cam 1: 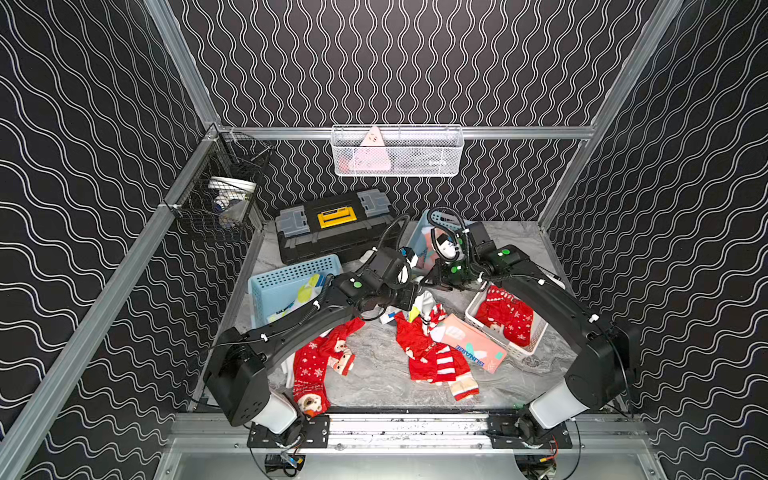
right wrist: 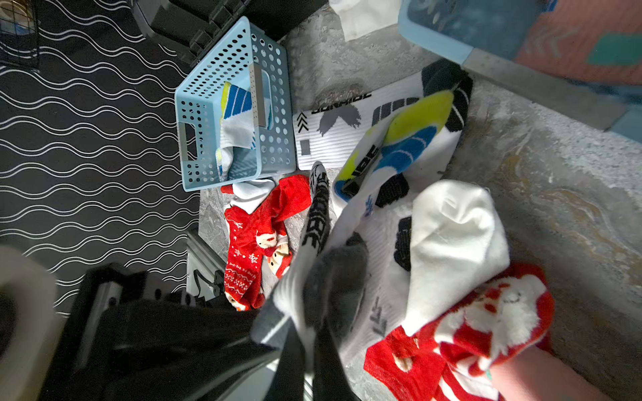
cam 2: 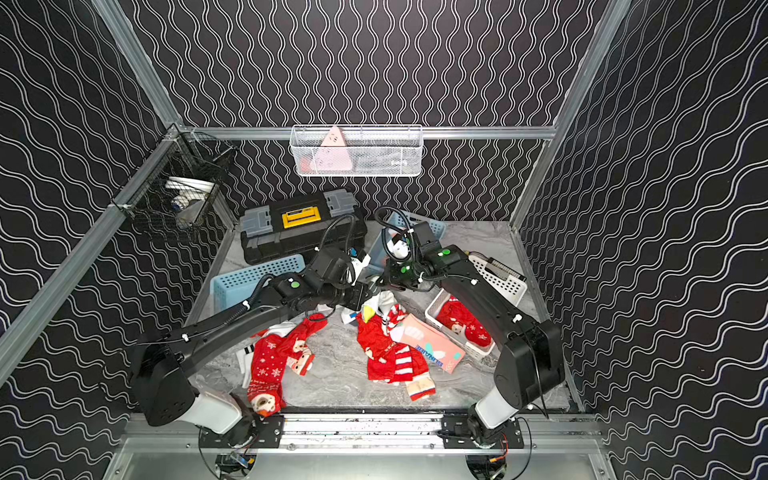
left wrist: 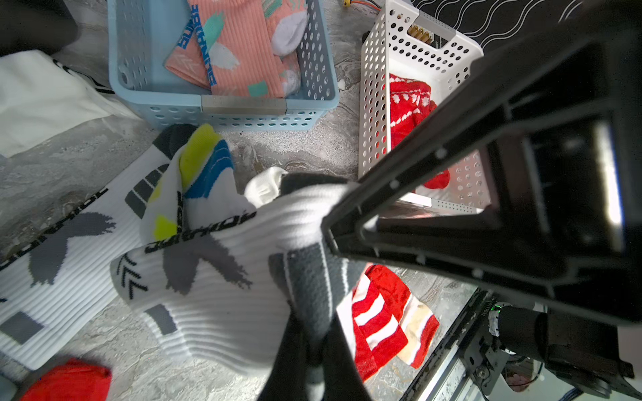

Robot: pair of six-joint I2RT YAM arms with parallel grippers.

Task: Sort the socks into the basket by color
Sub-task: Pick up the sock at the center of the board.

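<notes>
The white sock point(left wrist: 222, 277) hangs above the middle of the table point(cam 1: 374, 374), and the left gripper point(left wrist: 309, 333) and the right gripper point(right wrist: 309, 333) are both closed tight on its grey end. It looks light, soft and floppy. It will droop and may drag the red socks point(cam 1: 415, 345) beside it, so I think a firm hold on the thick ribbed part is best.

The right pincer point(right wrist: 309, 333) grips a white sock point(right wrist: 333, 277); red Santa socks point(right wrist: 257, 239) lie near the blue basket point(right wrist: 222, 66).
</notes>
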